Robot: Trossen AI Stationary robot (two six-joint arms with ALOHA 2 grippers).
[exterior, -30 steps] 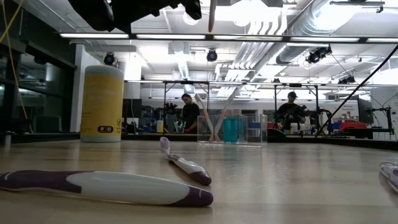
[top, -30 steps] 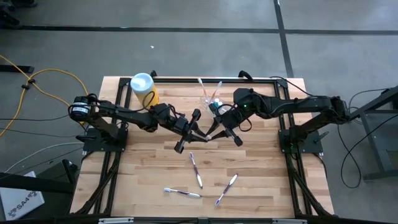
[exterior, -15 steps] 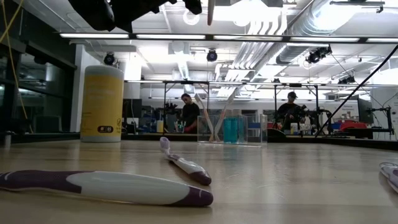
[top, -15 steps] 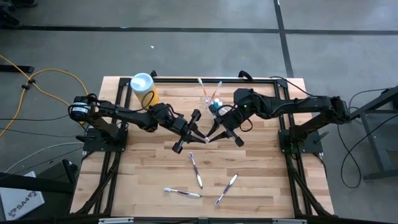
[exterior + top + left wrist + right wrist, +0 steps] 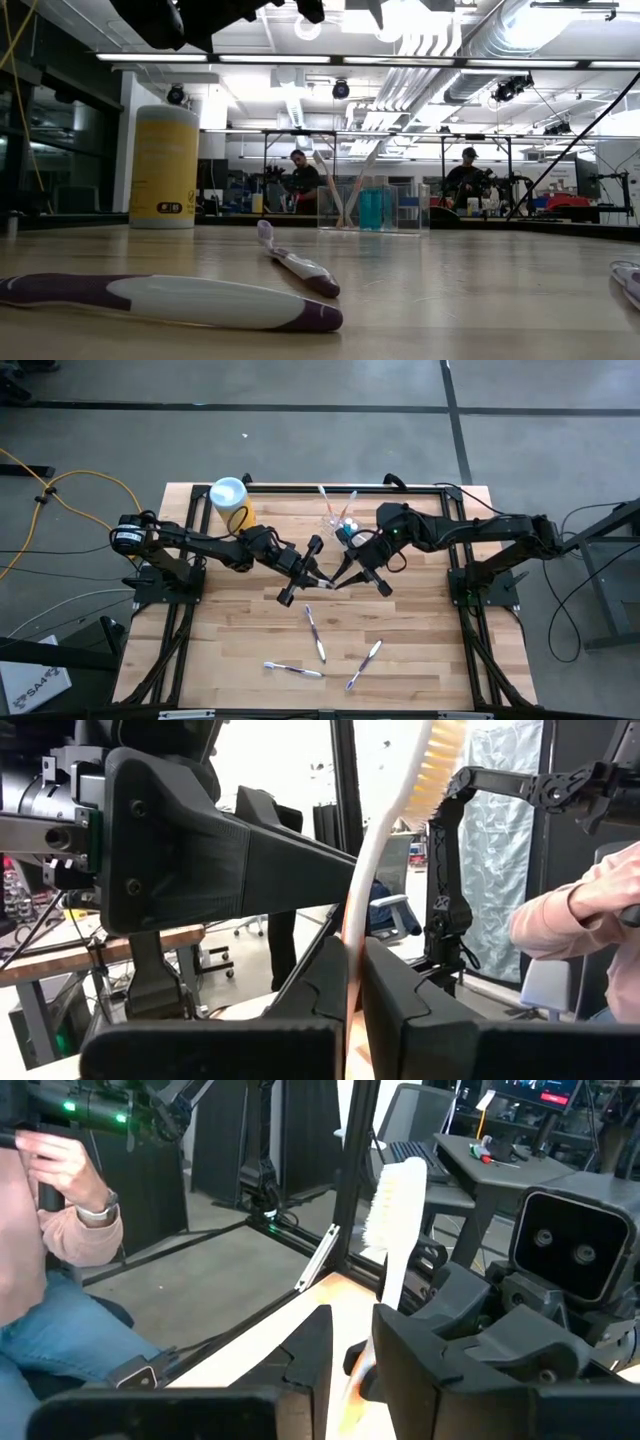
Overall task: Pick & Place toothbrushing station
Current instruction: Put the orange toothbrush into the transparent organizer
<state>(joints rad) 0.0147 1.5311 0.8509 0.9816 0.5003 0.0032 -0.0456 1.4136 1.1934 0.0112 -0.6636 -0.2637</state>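
Both grippers meet mid-table on one toothbrush (image 5: 385, 850). My left gripper (image 5: 318, 577) is clenched on its handle, bristles up. Right gripper (image 5: 338, 580) fingers sit around the same brush; I can't tell if they're gripping it. The toothbrushing station (image 5: 340, 515) stands near the back edge, behind the right gripper.

Two dark, matte-black jointed arms, slim tubular links between bulkier rounded joints. Left arm (image 5: 200, 545) mounted on a black frame base with a round silver-labelled motor housing at the shoulder; right arm (image 5: 470, 532) likewise black, with a small green indicator light near the wrist — thin black cables looping along both. Left end effector (image 5: 350, 1010) blocky, 3D-printed looking, with layered ridges and small round screw heads. Right end effector (image 5: 350, 1365) of the same angular black plastic — flat, chamfered fingers.
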